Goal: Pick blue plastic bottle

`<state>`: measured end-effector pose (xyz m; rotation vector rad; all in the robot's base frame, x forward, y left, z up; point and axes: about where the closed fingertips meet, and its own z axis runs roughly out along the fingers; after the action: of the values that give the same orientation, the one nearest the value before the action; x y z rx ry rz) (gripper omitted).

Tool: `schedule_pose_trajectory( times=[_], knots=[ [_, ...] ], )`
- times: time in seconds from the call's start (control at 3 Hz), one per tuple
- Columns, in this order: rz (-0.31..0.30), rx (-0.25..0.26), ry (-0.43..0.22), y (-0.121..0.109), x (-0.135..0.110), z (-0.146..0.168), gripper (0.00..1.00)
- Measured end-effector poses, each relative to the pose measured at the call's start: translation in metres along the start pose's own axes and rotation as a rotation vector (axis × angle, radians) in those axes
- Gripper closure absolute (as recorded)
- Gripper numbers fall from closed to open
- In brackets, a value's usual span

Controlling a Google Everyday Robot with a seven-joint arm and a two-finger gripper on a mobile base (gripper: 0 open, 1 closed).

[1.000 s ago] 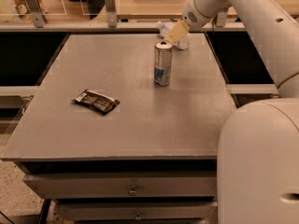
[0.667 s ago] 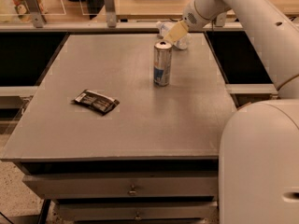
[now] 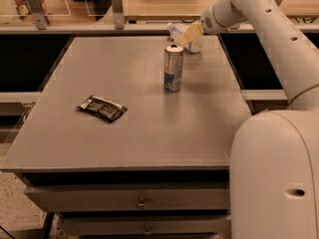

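Observation:
The blue plastic bottle (image 3: pixel 196 45) lies on its side at the far right of the grey table (image 3: pixel 124 68), its white cap end pointing left. My gripper (image 3: pixel 187 35) reaches in from the right at the end of the white arm (image 3: pixel 259 14). It sits right over the bottle and hides the bottle's middle. A silver-and-blue drink can (image 3: pixel 173 67) stands upright just in front of the bottle and gripper.
A dark snack packet (image 3: pixel 102 108) lies flat on the left part of the table. A counter with upright posts (image 3: pixel 116 6) runs behind the far edge. My white arm (image 3: pixel 276 178) fills the lower right. Dark gaps flank the table.

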<state>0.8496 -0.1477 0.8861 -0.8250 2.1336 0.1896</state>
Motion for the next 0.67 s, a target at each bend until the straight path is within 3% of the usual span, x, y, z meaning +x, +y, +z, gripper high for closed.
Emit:
schedule_pose_trajectory(
  times=[0.33,0.67],
  knots=[
    [0.097,0.016,-0.04,-0.021,0.01,0.013,0.0],
    [0.151,0.018,-0.094,-0.032,0.01,0.027,0.0]
  ],
)
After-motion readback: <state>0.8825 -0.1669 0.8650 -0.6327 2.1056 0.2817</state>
